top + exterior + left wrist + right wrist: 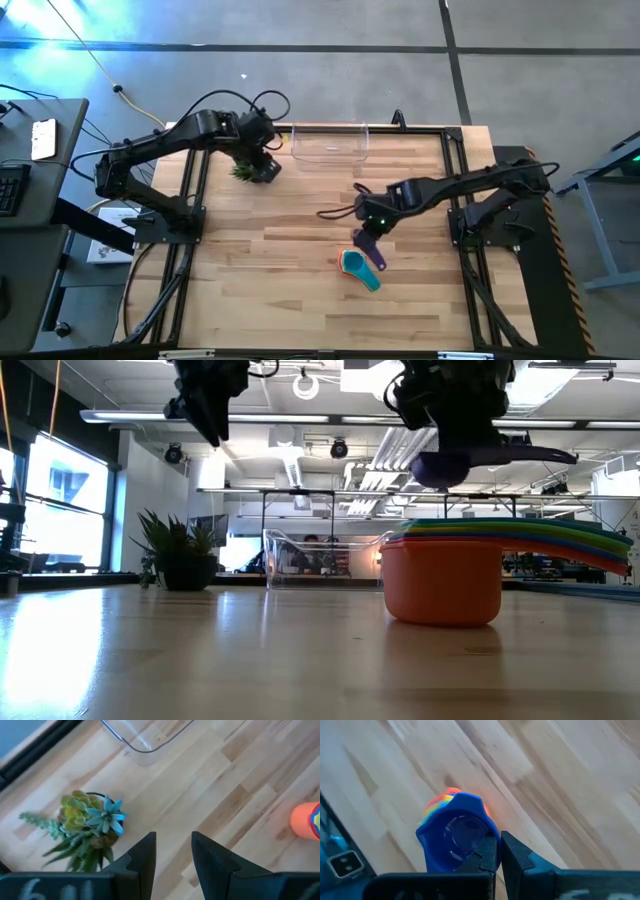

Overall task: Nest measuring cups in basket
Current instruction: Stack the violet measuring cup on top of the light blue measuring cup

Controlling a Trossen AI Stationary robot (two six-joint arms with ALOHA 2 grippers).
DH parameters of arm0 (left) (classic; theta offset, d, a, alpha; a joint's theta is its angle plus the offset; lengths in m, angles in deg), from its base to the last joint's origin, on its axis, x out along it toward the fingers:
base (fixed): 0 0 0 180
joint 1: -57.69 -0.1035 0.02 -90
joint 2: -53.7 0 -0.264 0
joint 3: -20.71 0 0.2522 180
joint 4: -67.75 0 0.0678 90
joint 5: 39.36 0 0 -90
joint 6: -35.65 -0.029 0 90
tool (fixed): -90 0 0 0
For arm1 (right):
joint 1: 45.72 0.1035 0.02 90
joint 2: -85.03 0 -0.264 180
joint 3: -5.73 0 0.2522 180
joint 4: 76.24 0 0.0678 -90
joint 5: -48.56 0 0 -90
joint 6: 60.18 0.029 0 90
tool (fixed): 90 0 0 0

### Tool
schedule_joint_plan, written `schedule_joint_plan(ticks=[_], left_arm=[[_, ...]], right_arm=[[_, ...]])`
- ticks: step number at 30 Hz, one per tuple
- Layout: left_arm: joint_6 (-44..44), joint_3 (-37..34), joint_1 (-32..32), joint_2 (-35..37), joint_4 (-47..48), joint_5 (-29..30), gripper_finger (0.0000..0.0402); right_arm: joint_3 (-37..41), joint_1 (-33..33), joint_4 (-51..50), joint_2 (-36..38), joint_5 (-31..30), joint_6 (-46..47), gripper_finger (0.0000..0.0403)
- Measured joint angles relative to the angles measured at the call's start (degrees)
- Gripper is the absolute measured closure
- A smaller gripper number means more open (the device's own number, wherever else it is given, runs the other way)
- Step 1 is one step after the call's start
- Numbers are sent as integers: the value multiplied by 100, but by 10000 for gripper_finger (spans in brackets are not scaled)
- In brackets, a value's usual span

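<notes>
A nested stack of measuring cups (pixel 360 270) stands on the table on its orange bottom cup (pixel 441 582), handles fanned to one side, teal on top. My right gripper (pixel 498 851) hangs just above the stack, shut on a small blue-purple cup (pixel 456 839) that shows over the stack (pixel 440 802) in the right wrist view and also in the low view (pixel 450 466). The clear basket (pixel 330 144) rests at the table's far edge. My left gripper (pixel 173 851) hovers open above the table, beside the potted plant (pixel 90 822). My right gripper pinches the blue-purple cup by the wall at its rim (pixel 484 844), one finger inside the bowl and one outside, coming from above and pointing down. The cup is lifted clear above the stack, its mouth up, its handle (pixel 535 455) sticking out level to one side.
A small leafy plant in a dark pot (pixel 250 168) stands left of the basket, under the left arm. Black frame rails (pixel 455 160) border the table. Bare wood lies between the stack and the basket (pixel 320 560). A black cable (pixel 335 212) trails by the right arm.
</notes>
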Motion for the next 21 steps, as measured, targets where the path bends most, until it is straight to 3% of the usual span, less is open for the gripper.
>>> schedule_joint_plan(ticks=[21], left_arm=[[1117,-1,1182,-4,-49,20,289]], right_arm=[[2,505,735,-636,89,232,403]])
